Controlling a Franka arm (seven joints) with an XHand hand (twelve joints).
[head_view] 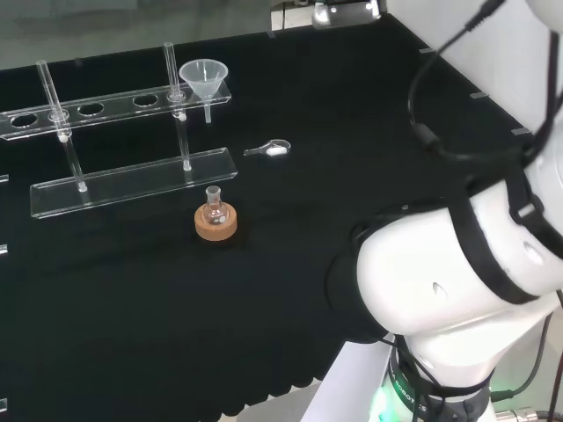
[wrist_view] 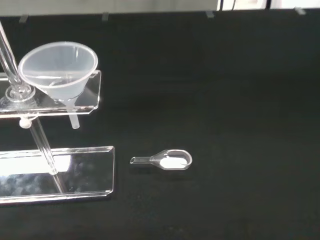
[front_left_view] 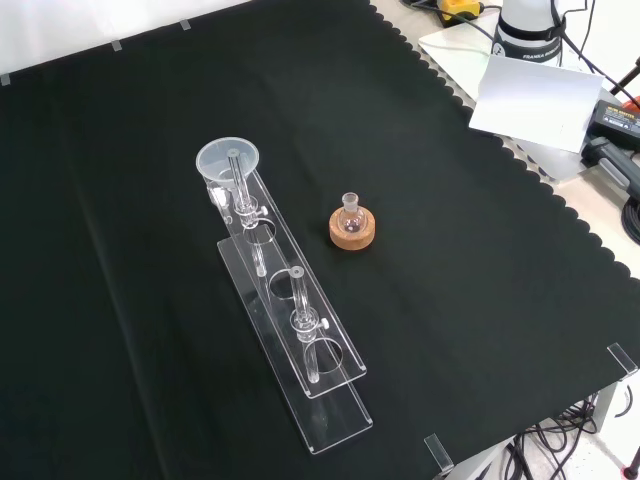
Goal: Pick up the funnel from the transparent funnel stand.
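A clear plastic funnel [head_view: 203, 77] sits upright in the end hole of the transparent funnel stand [head_view: 132, 180], its stem hanging down through the upper shelf. In the front view the funnel [front_left_view: 227, 160] is at the far end of the stand [front_left_view: 300, 370], which runs toward the near cloth edge. Up close in the wrist view, the funnel [wrist_view: 59, 67] rests in the shelf above the stand's base plate [wrist_view: 55, 172]. Nothing touches the funnel.
A small round flask on a cork ring [head_view: 215, 220] stands beside the stand, also seen in the front view [front_left_view: 352, 225]. A small clear scoop with white powder [wrist_view: 170, 160] lies on the cloth near the funnel end. The arm's white links [head_view: 457, 264] fill the head view's right.
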